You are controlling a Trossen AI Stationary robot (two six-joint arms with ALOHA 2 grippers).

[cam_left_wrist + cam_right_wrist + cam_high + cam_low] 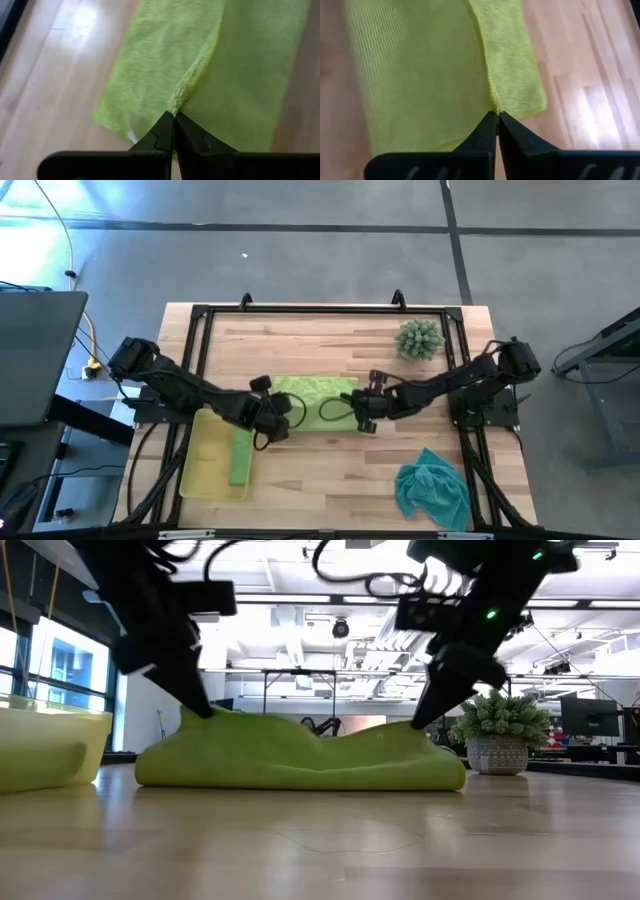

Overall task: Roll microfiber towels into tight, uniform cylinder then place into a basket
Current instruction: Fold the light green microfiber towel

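**Lime towel pinched at both ends**

Lime green towel [312,392] is lying mid-worktop, part folded. The left gripper [173,116] and right gripper [497,113] are each pinching a folded edge, fingers closed on cloth. 1 rolled green towel [240,455] is sitting in the yellow basket [205,460] near the front left corner; the teal towel [432,488] is lying crumpled at front right.

A grey concrete floor [320,260], crossed by dark seam lines, surrounds the light wooden table [320,470]. Beyond the table's far edge lies an open room with a white ceiling [330,625] hung with ducts, daylight coming through tall windows [60,670] at one side, and monitors [585,718] on desks.
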